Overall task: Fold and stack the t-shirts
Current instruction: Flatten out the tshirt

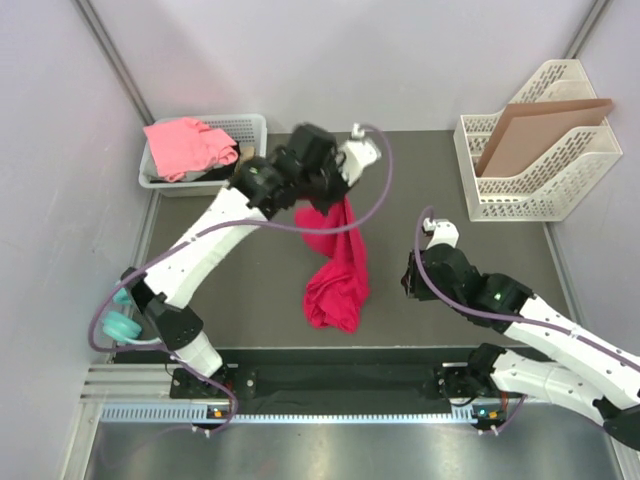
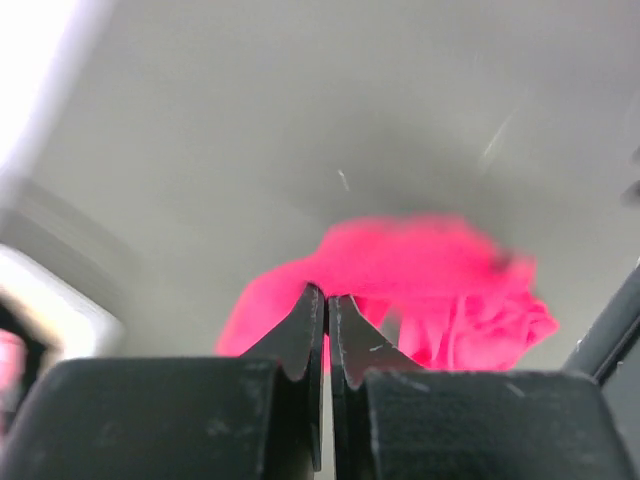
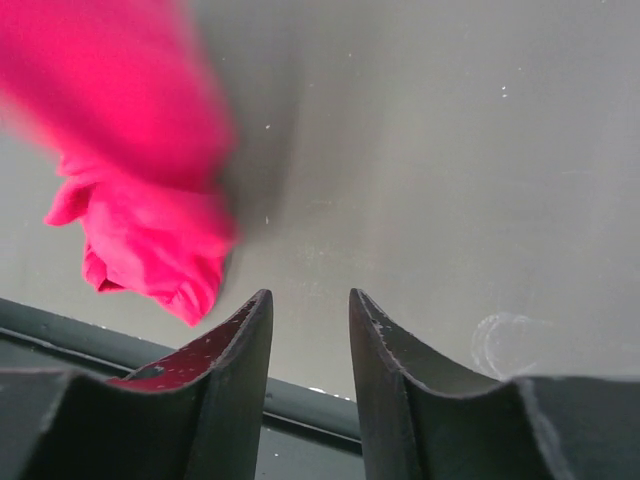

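The crimson-red t-shirt (image 1: 335, 270) hangs bunched from my left gripper (image 1: 332, 200), its lower end resting on the dark table mat. In the left wrist view the left gripper (image 2: 327, 297) has its jaws pressed together with the red cloth (image 2: 420, 270) caught at the tips. The salmon-pink t-shirt (image 1: 185, 145) lies crumpled in a white basket (image 1: 245, 125) at the back left. My right gripper (image 1: 410, 282) is open and empty, well above the mat to the right of the red shirt; in the right wrist view the gripper (image 3: 310, 297) shows bare mat between its fingers and the red shirt (image 3: 140, 220) at the left.
A white file rack (image 1: 545, 185) with a brown cardboard sheet (image 1: 540, 125) stands at the back right. Teal headphones (image 1: 122, 322) sit by the left arm's base. The dark front rail (image 1: 330, 365) edges the mat.
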Controlling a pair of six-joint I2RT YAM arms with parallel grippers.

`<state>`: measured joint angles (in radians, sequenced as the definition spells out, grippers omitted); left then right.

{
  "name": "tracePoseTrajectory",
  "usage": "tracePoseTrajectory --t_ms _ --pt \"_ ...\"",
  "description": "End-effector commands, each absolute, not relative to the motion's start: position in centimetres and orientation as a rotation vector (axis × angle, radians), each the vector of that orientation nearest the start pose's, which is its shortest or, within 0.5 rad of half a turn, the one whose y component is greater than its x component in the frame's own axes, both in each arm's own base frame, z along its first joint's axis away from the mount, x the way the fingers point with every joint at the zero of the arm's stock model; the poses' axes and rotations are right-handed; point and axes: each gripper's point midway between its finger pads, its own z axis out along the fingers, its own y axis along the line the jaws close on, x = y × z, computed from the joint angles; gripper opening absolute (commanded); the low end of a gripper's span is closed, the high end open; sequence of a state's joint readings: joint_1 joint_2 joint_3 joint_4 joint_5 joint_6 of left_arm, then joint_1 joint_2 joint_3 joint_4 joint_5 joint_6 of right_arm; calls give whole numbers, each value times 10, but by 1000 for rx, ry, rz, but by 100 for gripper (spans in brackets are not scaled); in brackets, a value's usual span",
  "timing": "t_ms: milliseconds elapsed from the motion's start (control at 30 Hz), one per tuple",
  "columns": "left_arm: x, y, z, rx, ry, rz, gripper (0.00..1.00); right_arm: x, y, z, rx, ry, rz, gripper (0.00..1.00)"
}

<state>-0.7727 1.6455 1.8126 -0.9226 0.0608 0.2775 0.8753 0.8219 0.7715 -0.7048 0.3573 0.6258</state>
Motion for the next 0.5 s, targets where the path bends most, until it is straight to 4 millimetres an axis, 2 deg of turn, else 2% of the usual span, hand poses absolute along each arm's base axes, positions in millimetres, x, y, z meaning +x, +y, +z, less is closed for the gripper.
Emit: tracePoseTrajectory --t_ms 0,33,67,167,200,233,267,333,367,467 --pt "282 -289 401 1166 1768 -383 0 187 159 161 -86 2267 361 35" --pt "274 -285 407 1174 1773 -380 0 187 159 160 -89 2269 358 35" --pt "261 -289 430 1172 1709 -400 0 186 160 160 -87 2271 365 35" --pt "236 -293 443 1204 1660 -408 0 186 164 158 -95 2276 388 36" --pt "232 -293 445 1209 1649 -410 0 186 167 158 -107 2276 396 39" --pt "233 -291 445 1202 1651 -393 0 185 170 158 -121 2278 409 44" --pt "234 -290 445 1200 1652 -386 0 184 177 158 -148 2281 446 56" --pt "233 -288 447 1210 1640 -379 0 183 187 155 -180 2296 477 68" --pt "233 -288 449 1205 1634 -381 0 183 195 156 -201 2290 515 79" --pt "238 -283 453 1166 1636 -341 0 181 214 160 -253 2267 587 83"
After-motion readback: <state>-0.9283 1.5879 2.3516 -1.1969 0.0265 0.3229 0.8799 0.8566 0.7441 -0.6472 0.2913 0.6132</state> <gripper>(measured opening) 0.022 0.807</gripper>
